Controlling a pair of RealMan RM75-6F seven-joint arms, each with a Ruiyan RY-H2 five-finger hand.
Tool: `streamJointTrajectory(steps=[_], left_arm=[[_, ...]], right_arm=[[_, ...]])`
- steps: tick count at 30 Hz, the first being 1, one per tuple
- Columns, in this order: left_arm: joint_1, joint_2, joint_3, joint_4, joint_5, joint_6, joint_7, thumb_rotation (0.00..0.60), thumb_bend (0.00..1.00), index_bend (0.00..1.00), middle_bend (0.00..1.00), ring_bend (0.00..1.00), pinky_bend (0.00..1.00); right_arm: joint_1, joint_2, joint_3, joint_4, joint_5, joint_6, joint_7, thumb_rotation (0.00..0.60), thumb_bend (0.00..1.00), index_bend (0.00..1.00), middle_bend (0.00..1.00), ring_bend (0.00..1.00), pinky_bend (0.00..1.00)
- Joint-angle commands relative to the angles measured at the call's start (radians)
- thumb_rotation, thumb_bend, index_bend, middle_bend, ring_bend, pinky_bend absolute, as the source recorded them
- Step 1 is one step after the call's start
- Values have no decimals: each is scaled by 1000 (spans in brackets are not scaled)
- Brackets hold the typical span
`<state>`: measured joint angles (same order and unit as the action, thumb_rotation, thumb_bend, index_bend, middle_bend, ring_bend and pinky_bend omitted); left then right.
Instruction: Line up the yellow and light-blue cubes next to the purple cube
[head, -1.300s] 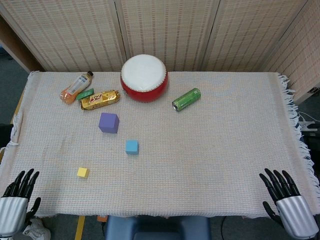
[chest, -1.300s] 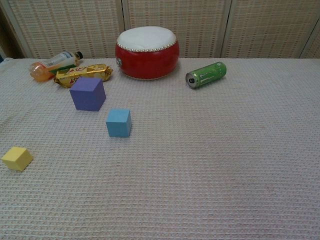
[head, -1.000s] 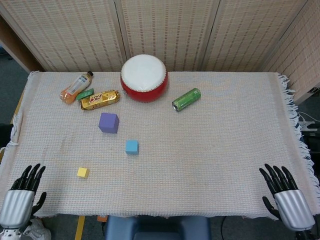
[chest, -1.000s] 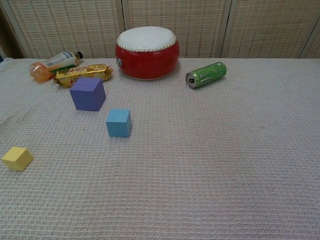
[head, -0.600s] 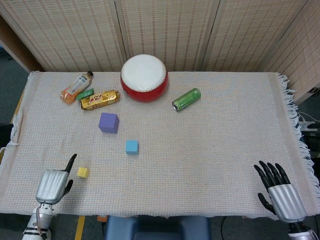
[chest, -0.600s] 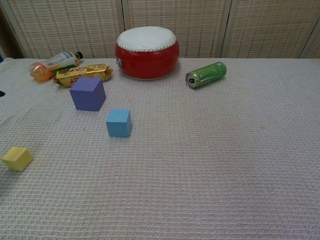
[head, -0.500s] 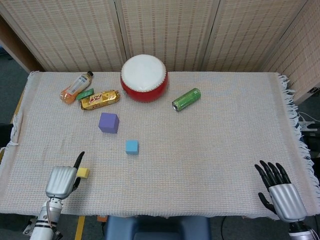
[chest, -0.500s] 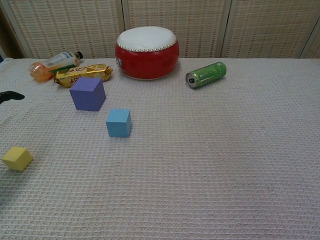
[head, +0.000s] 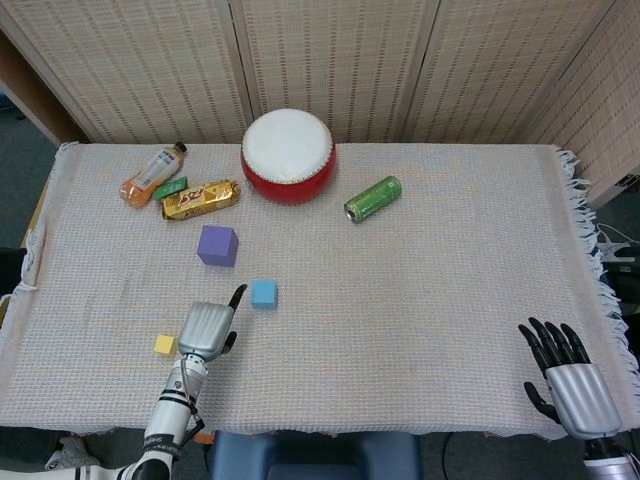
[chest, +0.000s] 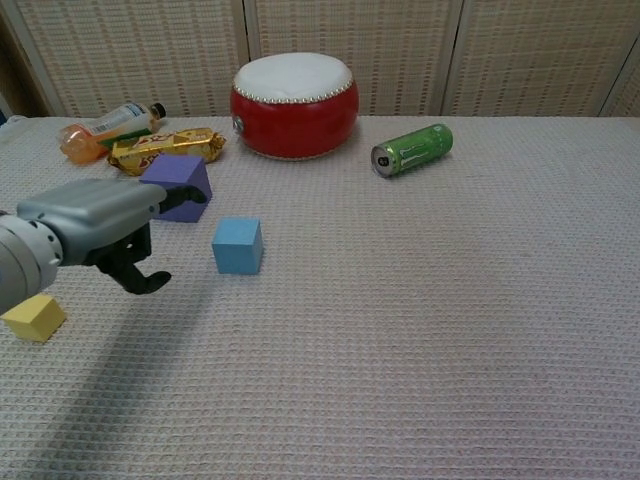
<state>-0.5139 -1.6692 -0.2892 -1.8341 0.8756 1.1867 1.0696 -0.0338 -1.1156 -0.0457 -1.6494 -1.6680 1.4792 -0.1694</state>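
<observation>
The purple cube sits left of the table's middle, with the light-blue cube a little nearer and to its right. The small yellow cube lies near the front left edge. My left hand hovers palm down between the yellow and light-blue cubes, holding nothing, one fingertip reaching toward the light-blue cube. In the chest view the left hand covers part of the purple cube; the light-blue cube and yellow cube lie free. My right hand stays open at the front right edge.
A red drum stands at the back centre, with a green can lying to its right. An orange bottle and a gold snack bar lie at the back left, behind the purple cube.
My left hand has swung in from the front left corner over the table, passing the yellow cube and ending beside the light-blue cube. The cubes have not moved. The right hand barely shifted.
</observation>
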Motion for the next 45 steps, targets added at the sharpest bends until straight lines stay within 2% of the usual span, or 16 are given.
streamJointTrajectory(steps=[1, 6, 13, 26, 29, 32, 35, 41, 45], left_arm=[[-60, -36, -34, 55, -43, -10, -9, 600, 378, 101, 1000, 1000, 1000], [-128, -68, -58, 147, -119, -17, -13, 600, 378, 128, 1000, 1000, 1000], [-190, -91, -63, 230, -180, -28, -42, 600, 377, 168, 1000, 1000, 1000], [-267, -135, -34, 306, -233, -36, -93, 600, 376, 201, 1000, 1000, 1000], [-280, -147, -30, 335, -223, -33, -114, 600, 375, 267, 1000, 1000, 1000], [-288, -154, -23, 354, -217, -35, -135, 600, 376, 389, 1000, 1000, 1000], [-293, -157, -15, 367, -204, -37, -157, 600, 375, 468, 1000, 1000, 1000], [-300, -155, 1, 375, -181, -30, -184, 600, 375, 507, 1000, 1000, 1000], [-288, -111, 4, 335, -174, -12, -197, 600, 376, 508, 1000, 1000, 1000]], right_arm=[[2, 4, 0, -2, 9, -6, 3, 600, 101, 0, 0, 0, 0], [5, 10, 0, -4, 24, -10, 9, 600, 101, 0, 0, 0, 0], [10, 12, 4, 0, 45, -16, 15, 600, 101, 0, 0, 0, 0], [19, 17, -3, -4, 54, -28, 18, 600, 101, 0, 0, 0, 0], [20, 19, -6, -6, 57, -32, 17, 600, 101, 0, 0, 0, 0], [21, 22, -6, -8, 59, -33, 19, 600, 101, 0, 0, 0, 0], [22, 22, -7, -7, 61, -35, 19, 600, 101, 0, 0, 0, 0], [25, 23, -9, -10, 67, -40, 17, 600, 101, 0, 0, 0, 0], [25, 22, -9, -10, 73, -42, 14, 600, 101, 0, 0, 0, 0]])
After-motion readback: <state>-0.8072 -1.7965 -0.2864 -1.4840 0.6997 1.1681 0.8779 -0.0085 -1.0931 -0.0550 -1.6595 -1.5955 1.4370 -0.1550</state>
